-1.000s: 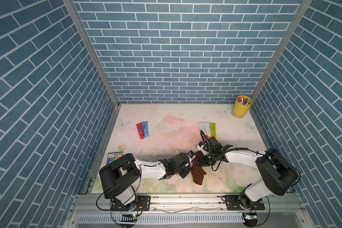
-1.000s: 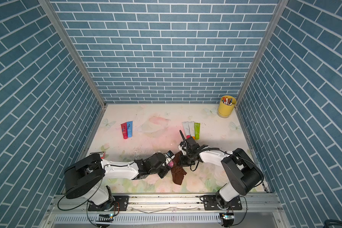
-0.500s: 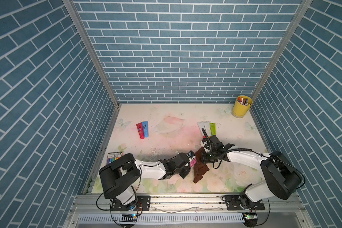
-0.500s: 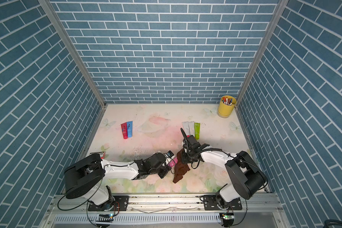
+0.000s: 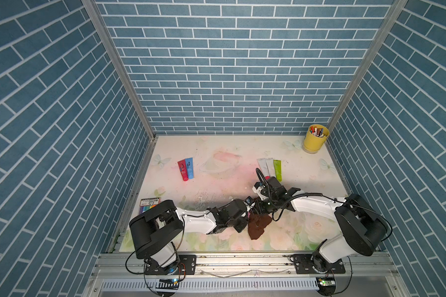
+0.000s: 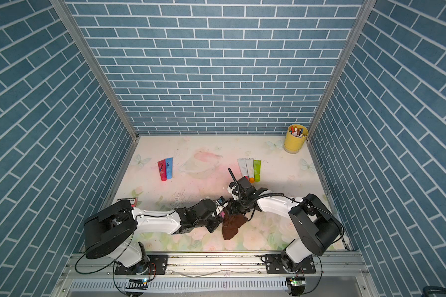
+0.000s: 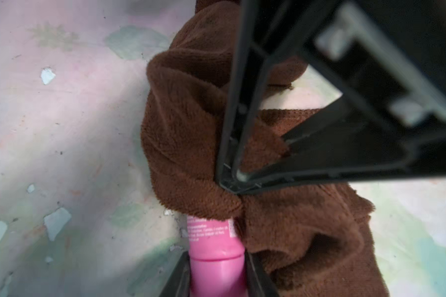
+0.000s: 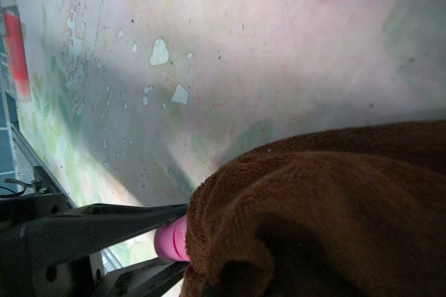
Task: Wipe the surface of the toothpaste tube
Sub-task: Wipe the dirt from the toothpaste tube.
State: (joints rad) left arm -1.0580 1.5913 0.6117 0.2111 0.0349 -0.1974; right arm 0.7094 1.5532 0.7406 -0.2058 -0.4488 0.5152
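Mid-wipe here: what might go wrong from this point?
1. The left jaws pinch the pink tube only at its cap end; drag from the brown cloth might pull it loose.
2. The cloth's free end seems to rest on the flecked table, so it may pick up grit.
3. The stretch inside the jaws likely goes unwiped.

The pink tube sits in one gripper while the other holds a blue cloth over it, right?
Not quite: the cloth is brown, not blue, as the left wrist view shows. The left gripper holds the pink tube; the right gripper holds the cloth over it.
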